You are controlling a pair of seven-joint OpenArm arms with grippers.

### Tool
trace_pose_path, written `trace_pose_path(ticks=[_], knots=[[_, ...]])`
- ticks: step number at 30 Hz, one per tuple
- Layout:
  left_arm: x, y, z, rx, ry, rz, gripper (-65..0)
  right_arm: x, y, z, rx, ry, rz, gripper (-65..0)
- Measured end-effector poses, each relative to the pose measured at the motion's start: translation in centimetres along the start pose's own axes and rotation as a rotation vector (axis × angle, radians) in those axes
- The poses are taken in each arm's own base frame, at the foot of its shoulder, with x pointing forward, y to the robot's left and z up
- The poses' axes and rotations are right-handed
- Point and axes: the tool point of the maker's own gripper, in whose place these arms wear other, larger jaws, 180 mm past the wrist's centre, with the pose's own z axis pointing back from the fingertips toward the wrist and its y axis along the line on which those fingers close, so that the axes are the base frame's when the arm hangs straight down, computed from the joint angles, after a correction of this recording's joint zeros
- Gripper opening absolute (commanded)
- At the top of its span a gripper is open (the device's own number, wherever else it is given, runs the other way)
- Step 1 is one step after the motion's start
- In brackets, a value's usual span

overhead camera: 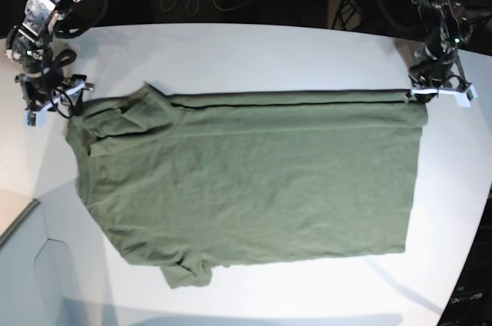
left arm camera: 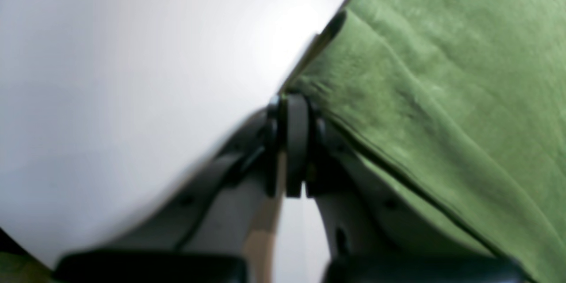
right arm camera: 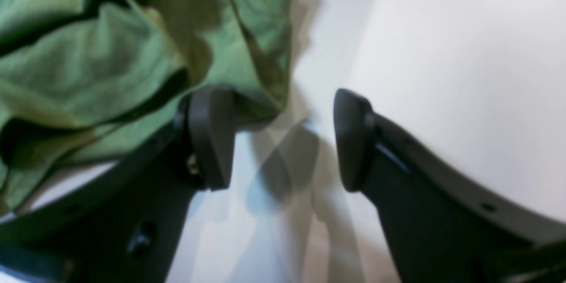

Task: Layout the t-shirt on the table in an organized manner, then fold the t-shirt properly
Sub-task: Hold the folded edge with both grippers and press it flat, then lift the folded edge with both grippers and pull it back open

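The base view looks straight down on the whole table (overhead camera: 254, 49). Each wrist view peers close along its own fingers, blurred, at a far corner of the t-shirt (overhead camera: 254, 180), which the base view shares.

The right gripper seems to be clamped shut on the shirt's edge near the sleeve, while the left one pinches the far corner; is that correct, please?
Not quite: the right gripper is open, with the shirt's edge reaching in between its pads, as the right wrist view shows. The left gripper does pinch the t-shirt corner.

Bare table (overhead camera: 254, 49) surrounds the flat t-shirt (overhead camera: 254, 180).
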Motion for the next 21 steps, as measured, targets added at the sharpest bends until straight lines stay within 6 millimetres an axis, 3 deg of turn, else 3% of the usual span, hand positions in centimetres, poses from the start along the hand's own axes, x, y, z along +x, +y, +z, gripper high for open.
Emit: trace_pose_path(ticks=[5, 10, 13, 17, 21], knots=[[0.0, 0.0, 0.0, 0.0, 0.001, 0.0, -64.9, 0.8, 0.1, -0.2, 0.003, -0.021, -0.002, -30.7], [0.0, 0.0, 0.0, 0.0, 0.0, 0.0, -64.9, 0.5, 2.0, -0.7, 0.051, 0.001, 0.043, -41.7], [0.0, 0.0, 0.0, 0.0, 0.001, 0.0, -64.9, 0.5, 2.2, -0.7, 0.054, -0.001, 0.042, -48.5], [0.0, 0.0, 0.0, 0.0, 0.0, 0.0, -64.9, 0.3, 2.0, -0.7, 0.052, 0.005, 0.043, -64.0], [0.0, 0.0, 0.0, 0.0, 0.001, 0.0, -64.9, -0.4, 1.9, -0.4, 0.051, 0.017, 0.044, -65.0]])
